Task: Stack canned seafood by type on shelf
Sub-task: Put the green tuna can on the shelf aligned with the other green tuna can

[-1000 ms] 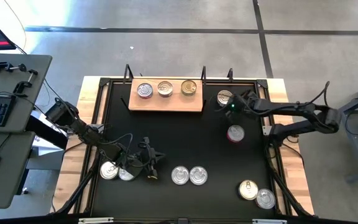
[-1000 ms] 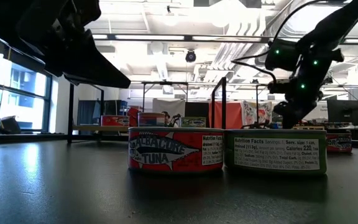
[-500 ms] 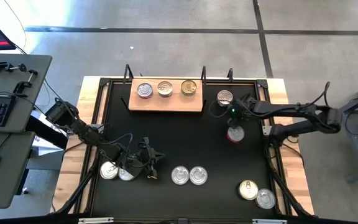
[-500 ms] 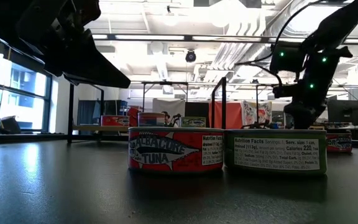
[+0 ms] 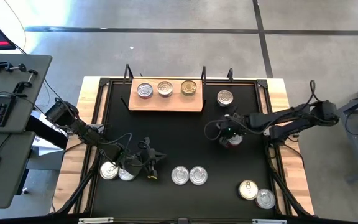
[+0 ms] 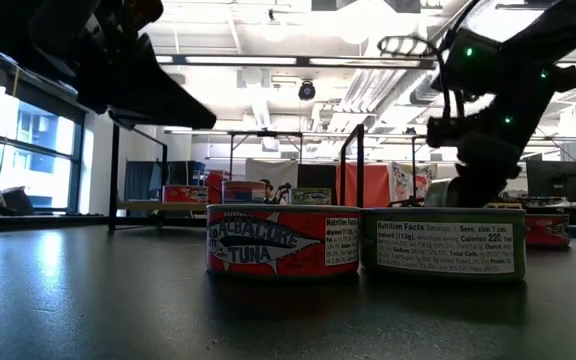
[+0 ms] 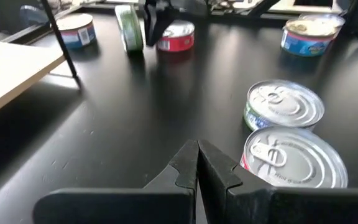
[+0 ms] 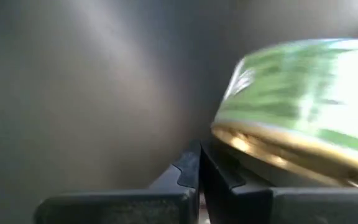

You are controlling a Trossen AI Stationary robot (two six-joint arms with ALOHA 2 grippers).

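Observation:
The shelf point(image 5: 166, 103), a light-brown board, stands at the table's far side with three tins point(image 5: 165, 88) in a row on it. My right gripper point(image 5: 224, 133) is shut and low over the table, beside a red-sided tin point(image 5: 234, 140). In the right wrist view, a green-sided tin point(image 8: 303, 93) with a gold rim shows blurred right beside my fingertips point(image 8: 199, 160). In the left wrist view a green-sided tin point(image 7: 128, 28) seems to stand on edge next to the red one point(image 7: 176, 35). My left gripper point(image 5: 149, 160) waits shut at the near left. My right gripper's shut fingertips stand close by the green-sided tin's gold rim point(image 8: 247, 143) in the right wrist view. The picture is blurred, and I cannot tell whether they touch it.
One tin point(image 5: 225, 98) lies flat just right of the shelf. Two silver-topped tins point(image 5: 189, 175) sit side by side near the front middle. Two more point(image 5: 117, 172) lie by my left gripper. A gold-topped one point(image 5: 248, 190) and a silver one point(image 5: 265, 198) are at the near right.
My right gripper has left the tin beside the shelf's right end. It has moved toward the table's near edge and slightly left, over to the red-sided tin. That far tin stays where it was.

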